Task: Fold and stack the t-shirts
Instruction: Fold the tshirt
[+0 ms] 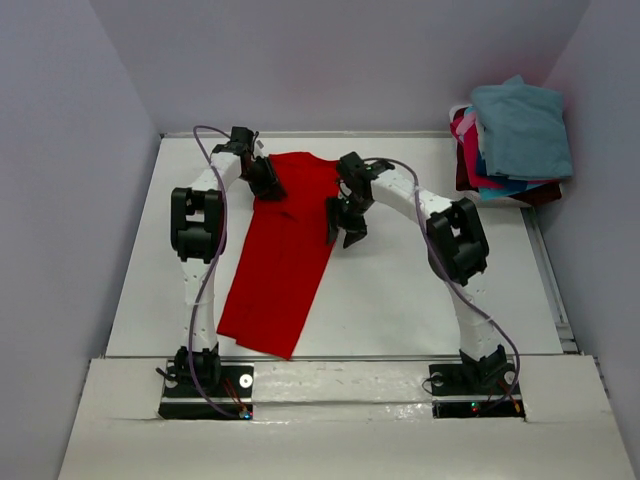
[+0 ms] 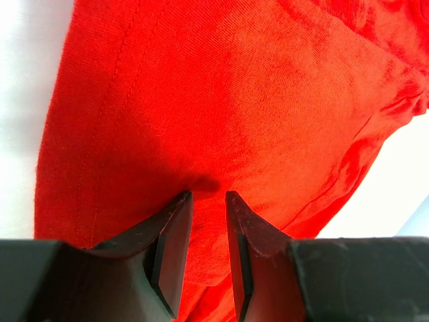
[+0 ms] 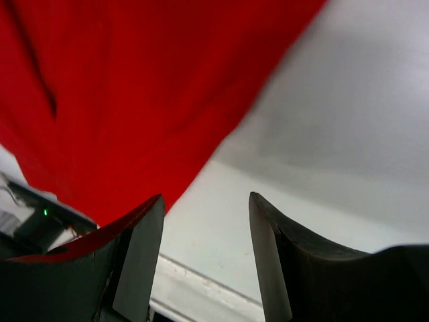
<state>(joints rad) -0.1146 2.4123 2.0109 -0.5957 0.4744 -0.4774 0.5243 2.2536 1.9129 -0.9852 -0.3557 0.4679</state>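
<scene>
The bright red t-shirt (image 1: 280, 270) lies on the white table (image 1: 420, 300) as a long strip running from the back centre toward the front left. My left gripper (image 1: 268, 185) is at its upper left part, and its jaws (image 2: 208, 194) stand partly open with red cloth (image 2: 234, 100) lying flat beneath them. My right gripper (image 1: 345, 232) is open and empty (image 3: 204, 198), just off the shirt's right edge (image 3: 134, 87) above bare table. Other t-shirts are stacked at the back right: teal-blue (image 1: 520, 125) on top, then pink (image 1: 468, 150), blue (image 1: 500, 185) and dark maroon (image 1: 540, 192).
Grey walls close in the table on the left, back and right. A raised rail (image 1: 545, 270) runs along the table's right side. The front ledge (image 1: 340, 375) holds both arm bases, and it also shows in the right wrist view (image 3: 201, 282).
</scene>
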